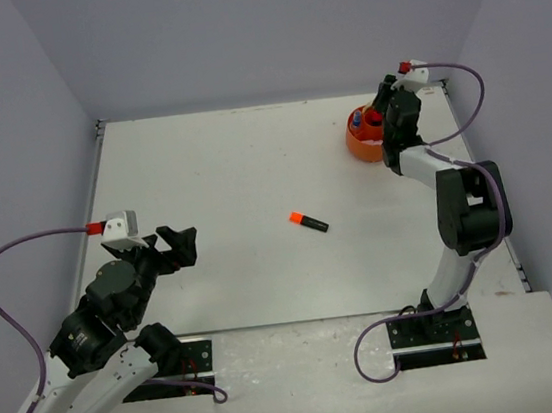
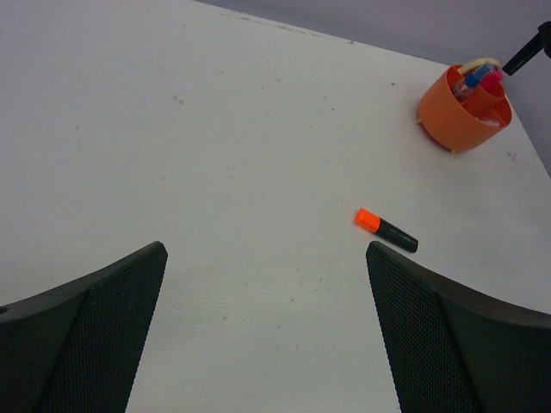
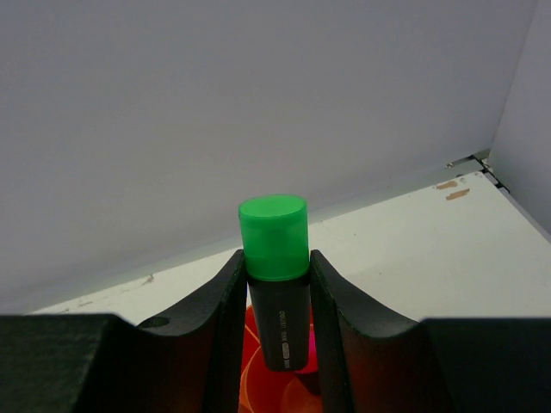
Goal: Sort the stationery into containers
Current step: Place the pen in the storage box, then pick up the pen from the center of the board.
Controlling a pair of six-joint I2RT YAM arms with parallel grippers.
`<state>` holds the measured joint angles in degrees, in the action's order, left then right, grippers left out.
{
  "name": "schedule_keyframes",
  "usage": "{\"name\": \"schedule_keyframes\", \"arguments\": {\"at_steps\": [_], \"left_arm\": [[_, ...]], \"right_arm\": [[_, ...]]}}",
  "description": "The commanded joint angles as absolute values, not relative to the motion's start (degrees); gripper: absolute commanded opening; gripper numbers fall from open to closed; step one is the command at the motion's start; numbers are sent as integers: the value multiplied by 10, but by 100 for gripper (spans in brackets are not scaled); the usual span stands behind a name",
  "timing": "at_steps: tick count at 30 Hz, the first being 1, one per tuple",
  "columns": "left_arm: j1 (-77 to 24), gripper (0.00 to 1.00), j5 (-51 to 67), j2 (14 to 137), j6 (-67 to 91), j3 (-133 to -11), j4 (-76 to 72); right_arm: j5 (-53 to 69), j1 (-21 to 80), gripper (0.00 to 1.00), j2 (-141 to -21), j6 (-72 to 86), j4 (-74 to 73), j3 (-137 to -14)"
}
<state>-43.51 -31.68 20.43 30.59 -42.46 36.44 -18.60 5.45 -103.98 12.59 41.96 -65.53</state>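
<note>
The right gripper (image 3: 275, 277) is closed to a narrow gap around the green-capped highlighter (image 3: 277, 297). Its two fingers (image 3: 228, 297) press the black barrel from either side, just below the cap. The marker stands upright with its green cap on top, clear of the fingertips. Its lower end hangs over the inside of the orange tub (image 1: 357, 146), which sits at the far right of the table (image 1: 231, 172) near the back wall. The wrist view does not show which compartment lies under the marker, nor whether its tip touches the tub. From the left wrist view, a pink cap and a blue piece show inside the tub, with a tan loop at its rim. The left gripper (image 1: 175, 244) is spread as wide as it goes and holds nothing, hanging above the near left of the table. The orange-capped highlighter (image 1: 308, 222) lies flat on the table near its middle, well apart from both grippers and the tub, cap pointing left.
</note>
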Motion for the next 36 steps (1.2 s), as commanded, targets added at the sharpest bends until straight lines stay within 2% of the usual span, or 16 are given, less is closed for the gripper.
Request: {"name": "schedule_keyframes", "arguments": {"at_steps": [1,4,8,10,12,16,18,27,30,33,34,36], "left_arm": [[-432,100,-316,207,290,-424,345],[-432,100,-316,205,290,-424,345],[-432,100,-317,202,291,-424,345],[-432,100,-318,200,291,-424,345],[-432,100,-317,201,291,-424,345],[-432,100,-317,201,291,-424,345],[-432,100,-317,200,291,-424,345],[-432,100,-316,199,291,-424,345],[-432,100,-316,199,291,-423,344],[-432,100,-318,199,291,-424,344],[-432,100,-318,199,291,-424,344],[-432,100,-319,199,292,-424,345]], "right_arm": [[-195,52,0,-1045,131,462,-643],[-193,52,0,-1048,131,462,-637],[-194,52,10,-1051,132,462,-631],[-188,52,17,-1049,135,462,-627],[-184,52,32,-1047,138,462,-623],[-165,52,47,-1028,138,462,-616],[-154,52,61,-1014,138,459,-613],[-99,57,64,-920,119,386,-614],[-2,80,64,-868,103,271,-638],[135,120,64,-853,75,40,-684],[151,145,64,-856,56,17,-702],[153,195,65,-876,13,-136,-726]]}}
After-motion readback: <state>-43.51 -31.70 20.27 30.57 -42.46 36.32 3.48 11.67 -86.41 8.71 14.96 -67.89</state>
